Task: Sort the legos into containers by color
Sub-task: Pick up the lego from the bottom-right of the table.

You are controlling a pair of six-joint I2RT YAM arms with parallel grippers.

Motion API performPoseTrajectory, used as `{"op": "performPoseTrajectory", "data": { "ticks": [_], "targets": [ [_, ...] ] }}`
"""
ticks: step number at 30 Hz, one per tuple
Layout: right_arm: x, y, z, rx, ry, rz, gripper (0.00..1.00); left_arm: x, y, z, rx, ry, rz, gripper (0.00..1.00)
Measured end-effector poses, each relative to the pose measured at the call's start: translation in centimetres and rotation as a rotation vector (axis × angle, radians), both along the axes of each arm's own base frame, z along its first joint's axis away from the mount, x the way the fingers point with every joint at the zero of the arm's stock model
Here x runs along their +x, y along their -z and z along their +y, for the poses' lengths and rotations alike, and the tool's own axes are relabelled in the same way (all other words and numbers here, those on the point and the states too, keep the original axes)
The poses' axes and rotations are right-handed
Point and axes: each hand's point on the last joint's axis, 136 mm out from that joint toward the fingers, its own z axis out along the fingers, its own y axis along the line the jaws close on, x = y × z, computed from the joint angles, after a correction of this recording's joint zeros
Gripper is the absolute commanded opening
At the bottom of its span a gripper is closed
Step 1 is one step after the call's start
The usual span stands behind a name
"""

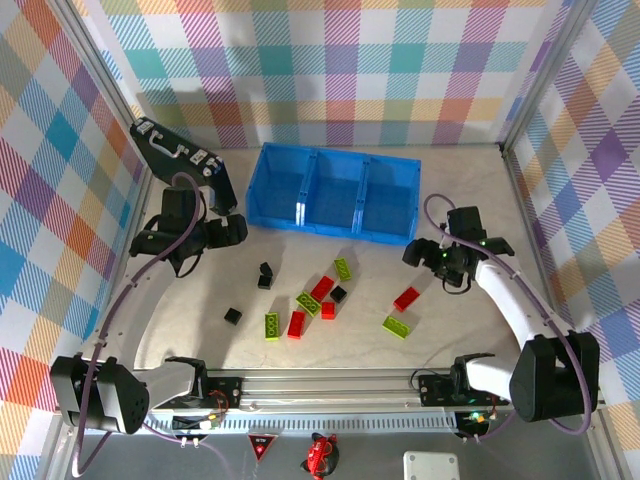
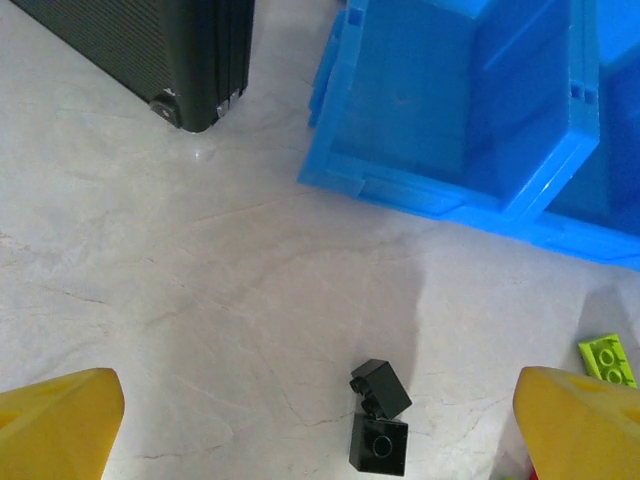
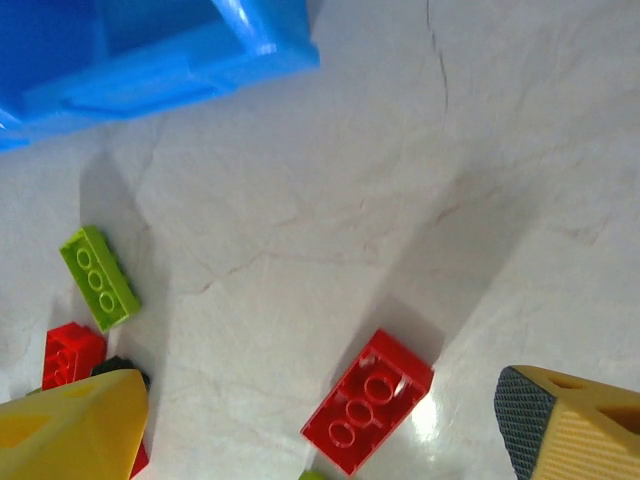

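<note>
1. A black case [image 1: 183, 158] lies at the far left, just left of the blue tray [image 1: 331, 152].
2. The left gripper [image 2: 320, 425] hangs over the table [image 1: 470, 190] near the tray's left corner. Its fingers are spread wide and hold nothing. Two black legos [image 2: 380, 430] lie touching each other below it.
3. The tray's three containers [image 1: 280, 185] sit at the back centre.
4. The other legos [image 1: 308, 303], black, red and lime, lie scattered on the table in front of the tray.
5. The right gripper [image 3: 320, 430] is also wide apart and grips nothing. A red lego [image 3: 367, 415] lies flat on the table below it.
</note>
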Motion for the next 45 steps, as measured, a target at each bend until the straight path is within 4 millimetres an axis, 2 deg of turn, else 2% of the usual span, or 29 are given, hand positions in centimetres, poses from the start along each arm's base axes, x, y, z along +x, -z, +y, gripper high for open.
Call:
{"op": "performPoseTrajectory", "data": {
  "ticks": [5, 12, 17, 23, 38, 41, 45],
  "targets": [
    [-1.8, 1.2, 0.4, 0.001, 0.061, 0.099, 0.86, 0.1, 0.5, -0.4, 0.027, 0.062, 0.014, 1.0],
    [-4.0, 3.9, 1.4, -0.087, 0.132, 0.252, 0.7, 0.2, 0.6, -0.4, 0.045, 0.081, 0.009, 1.0],
    [-5.0, 5.0, 2.0, -0.145, 0.181, 0.32, 0.64, 0.3, 0.5, -0.3, 0.054, 0.078, 0.002, 1.0],
    [-4.8, 5.3, 2.5, -0.172, 0.249, 0.333, 0.6, 0.4, 0.5, 0.2, 0.081, 0.065, 0.0, 1.0],
    [-4.3, 7.7, 2.8, -0.208, 0.326, 0.401, 0.58, 0.3, 0.6, 0.7, 0.104, 0.048, 0.004, 1.0],
    [-4.4, 8.0, 2.8, -0.216, 0.327, 0.411, 0.53, 0.3, 0.6, 0.7, 0.104, 0.049, 0.005, 1.0],
    [-4.4, 8.4, 2.9, -0.223, 0.326, 0.421, 0.52, 0.0, 0.9, 1.1, 0.121, 0.039, 0.021, 1.0]
  ]
}}
